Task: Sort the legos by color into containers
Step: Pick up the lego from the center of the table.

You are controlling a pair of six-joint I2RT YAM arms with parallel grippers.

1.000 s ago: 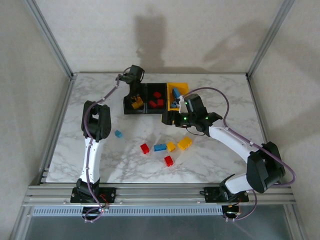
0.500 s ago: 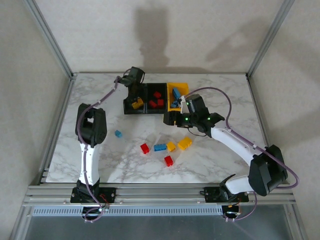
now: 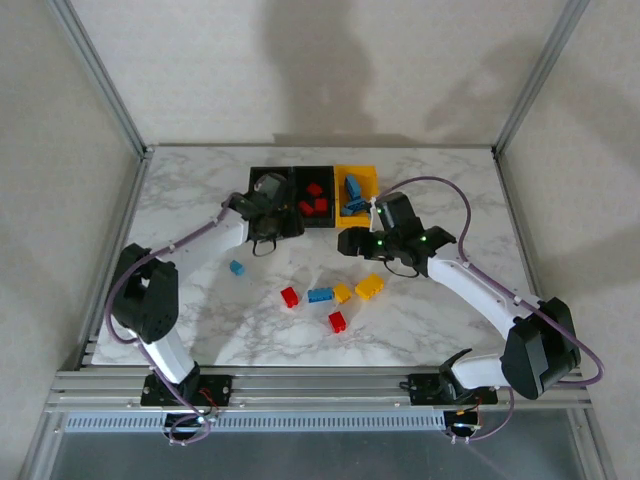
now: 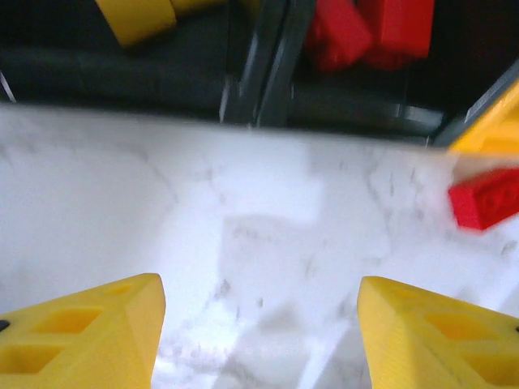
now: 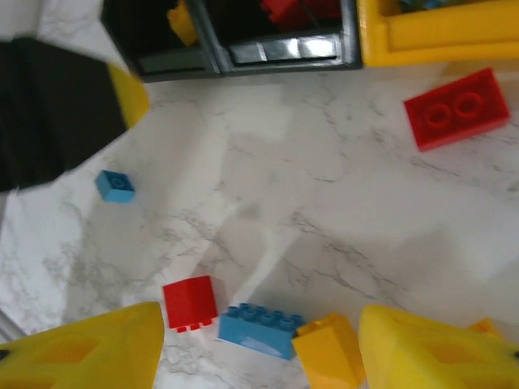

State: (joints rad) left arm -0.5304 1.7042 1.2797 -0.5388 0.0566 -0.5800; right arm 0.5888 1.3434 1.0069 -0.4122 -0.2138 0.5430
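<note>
Left pincer (image 4: 259, 320) now down before containers (image 4: 122, 81)

Left gripper (image 4: 259, 320) jaws apart, forearm stretched toward 2 o'clock. Right gripper (image 5: 258, 344) jaws apart, pointing 9 o'clock.

No readable text, label, brand, number or sign on anything here.

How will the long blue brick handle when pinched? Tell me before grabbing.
The long blue brick looks like rigid moulded plastic, so it probably won't flex. Lying flat on the marble table, it should slide rather than roll if pushed. Small, so likely light.
</note>
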